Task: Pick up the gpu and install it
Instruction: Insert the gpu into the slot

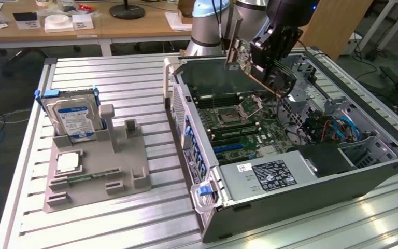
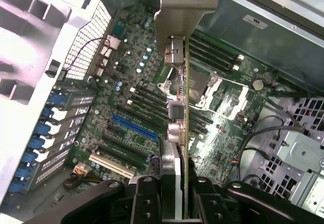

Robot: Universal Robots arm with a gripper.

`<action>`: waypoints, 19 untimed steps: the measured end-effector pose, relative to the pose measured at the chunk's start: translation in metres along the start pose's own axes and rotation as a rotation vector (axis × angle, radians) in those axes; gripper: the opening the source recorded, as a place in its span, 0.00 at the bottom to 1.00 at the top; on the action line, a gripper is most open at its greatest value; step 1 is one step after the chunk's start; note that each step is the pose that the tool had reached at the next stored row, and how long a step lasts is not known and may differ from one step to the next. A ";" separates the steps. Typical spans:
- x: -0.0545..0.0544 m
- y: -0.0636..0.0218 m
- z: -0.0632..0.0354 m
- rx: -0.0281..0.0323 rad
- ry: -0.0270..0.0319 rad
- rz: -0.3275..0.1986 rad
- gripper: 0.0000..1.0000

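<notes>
Height is what the exterior view gives us. The jaws hang above the open computer case [image 1: 365,171] with the gpu [image 1: 265,65] clamped between them. The card is tilted, its silver bracket [image 1: 234,36] at the raised end and its dark cooler side sloping down toward the case's interior. It is not seated in any slot.

The wrist view gives us alignment instead. We look along the card edge-on, with the jaws closed on its two faces. The gpu [image 2: 178,117] runs straight out from between them to the bracket [image 2: 185,6] at the far end. Below the jaws lies the motherboard [image 2: 131,82]. From here the card's line crosses the CPU socket [image 2: 207,89] and the dark memory slots. The blue expansion slot [image 2: 132,126] and the black and cream slots next to it lie off to one side of the jaws, not under the card.

In the exterior view, a metal drive cage [image 1: 302,98] stands close beside the card's lower corner. Blue cables [image 1: 344,127] loop beyond it. A labelled power supply [image 1: 271,174] fills the end of the case farthest below the jaws.

Well apart from the jaws, toward the exterior view's left, a grey holder [image 1: 126,171] sits on the slatted counter [image 1: 116,72]. A hard drive [image 1: 74,119] stands upright in it.
</notes>
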State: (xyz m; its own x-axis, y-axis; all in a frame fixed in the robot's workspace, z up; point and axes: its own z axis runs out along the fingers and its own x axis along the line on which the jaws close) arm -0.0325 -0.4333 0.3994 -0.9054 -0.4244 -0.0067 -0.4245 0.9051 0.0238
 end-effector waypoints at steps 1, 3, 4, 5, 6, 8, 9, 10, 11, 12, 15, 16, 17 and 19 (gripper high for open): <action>0.000 0.0000 0.0000 0.0000 0.0003 -0.011 0.28; 0.000 0.0000 0.0000 -0.0003 0.0007 -0.030 0.28; 0.000 0.0000 -0.0001 -0.0003 0.0010 -0.042 0.28; 0.000 0.0000 -0.0001 -0.0005 0.0014 -0.058 0.28; 0.000 -0.0001 -0.0001 -0.0006 0.0019 -0.076 0.28; 0.000 -0.0001 0.0000 -0.0009 0.0025 -0.107 0.28; 0.000 0.0000 0.0000 -0.0010 0.0028 -0.120 0.28; 0.000 0.0000 0.0000 -0.0011 0.0031 -0.133 0.28; 0.000 -0.0001 0.0000 -0.0013 0.0033 -0.145 0.28; 0.000 0.0000 -0.0001 -0.0013 0.0037 -0.157 0.28; 0.000 0.0000 0.0000 -0.0017 0.0044 -0.192 0.28; 0.000 0.0000 0.0000 -0.0018 0.0046 -0.204 0.28; 0.000 0.0000 0.0000 -0.0020 0.0048 -0.216 0.28; 0.000 0.0000 0.0000 -0.0023 0.0052 -0.236 0.28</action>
State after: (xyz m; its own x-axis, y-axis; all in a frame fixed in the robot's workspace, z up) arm -0.0324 -0.4334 0.3994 -0.7810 -0.6245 -0.0071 -0.6245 0.7807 0.0245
